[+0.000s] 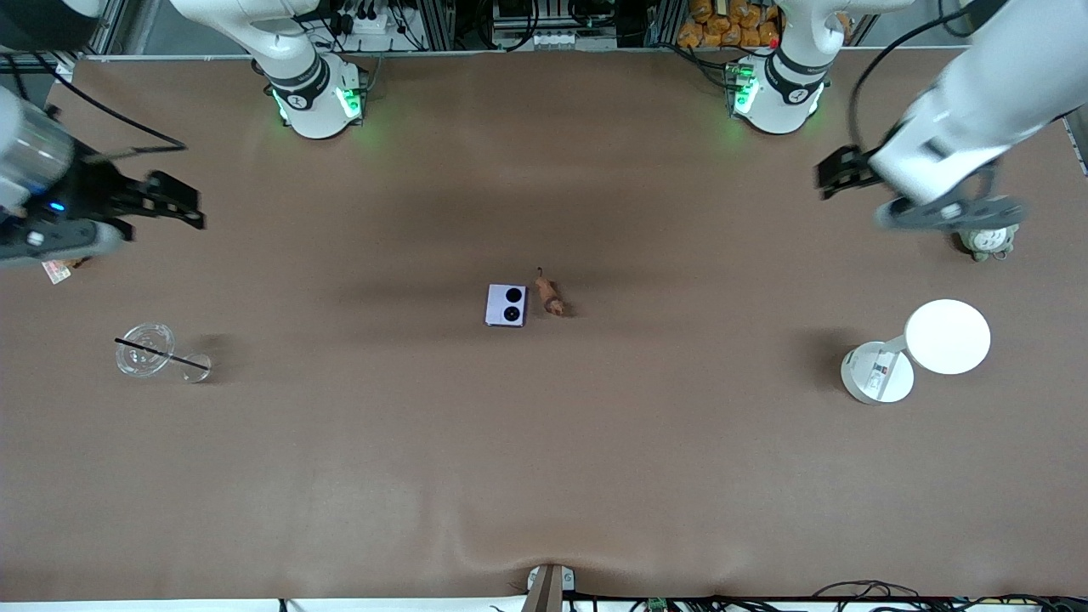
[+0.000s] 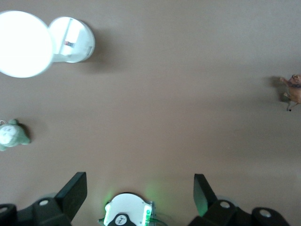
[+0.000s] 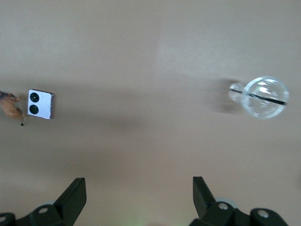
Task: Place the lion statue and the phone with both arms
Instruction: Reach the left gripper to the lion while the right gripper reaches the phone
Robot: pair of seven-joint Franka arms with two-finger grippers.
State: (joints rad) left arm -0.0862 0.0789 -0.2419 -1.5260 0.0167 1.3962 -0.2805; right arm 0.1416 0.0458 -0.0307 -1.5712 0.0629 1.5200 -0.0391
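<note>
The phone [image 1: 507, 305], pale lavender with two black circles, lies on the brown table at its middle. The lion statue [image 1: 551, 295], tiny and reddish-brown, lies right beside it toward the left arm's end, barely apart. My left gripper [image 1: 831, 178] is open and empty, up over the table at the left arm's end; its wrist view [image 2: 139, 189] shows the lion [image 2: 294, 90] at the picture's edge. My right gripper [image 1: 180, 206] is open and empty, up over the right arm's end; its wrist view [image 3: 138, 190] shows the phone [image 3: 40, 104] and lion [image 3: 10, 107].
A white disc on a white round base [image 1: 877, 372] stands at the left arm's end, with a grey-green plush [image 1: 986, 242] partly under the left arm. A clear glass with a black straw [image 1: 146, 348] lies at the right arm's end. A tag [image 1: 58, 270] pokes out under the right arm.
</note>
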